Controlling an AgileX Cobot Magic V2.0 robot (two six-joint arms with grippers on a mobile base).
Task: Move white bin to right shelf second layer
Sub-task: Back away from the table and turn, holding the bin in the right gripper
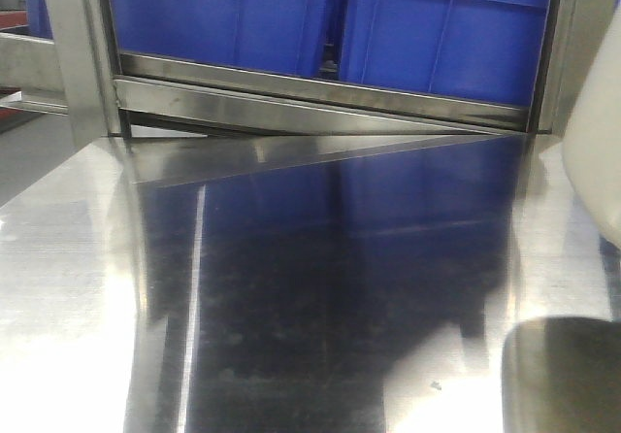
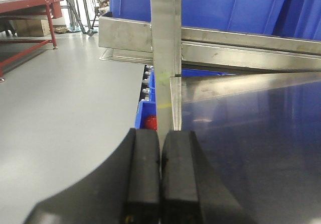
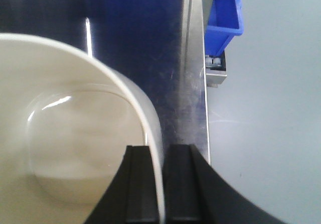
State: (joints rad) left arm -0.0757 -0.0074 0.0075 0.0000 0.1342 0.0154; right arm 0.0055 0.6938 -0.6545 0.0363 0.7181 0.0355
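The white bin [image 3: 70, 133] fills the left of the right wrist view; its rim runs between the two black fingers. My right gripper [image 3: 160, 184] is shut on that rim, one finger inside the bin and one outside. In the front view the bin [image 1: 594, 151] shows as a cream shape at the right edge, lifted above the shiny steel surface [image 1: 320, 297]. My left gripper [image 2: 160, 174] is shut and empty, at the left edge of that surface, facing a steel upright post [image 2: 165, 58]. The roller shelf level is partly in view.
Blue crates [image 1: 291, 16] sit behind a steel rail [image 1: 320, 98] at the back. A steel post [image 1: 78, 54] stands at the left. In the right wrist view a small blue bin [image 3: 223, 18] hangs past the surface's right edge over grey floor. A red table [image 2: 25, 13] stands far left.
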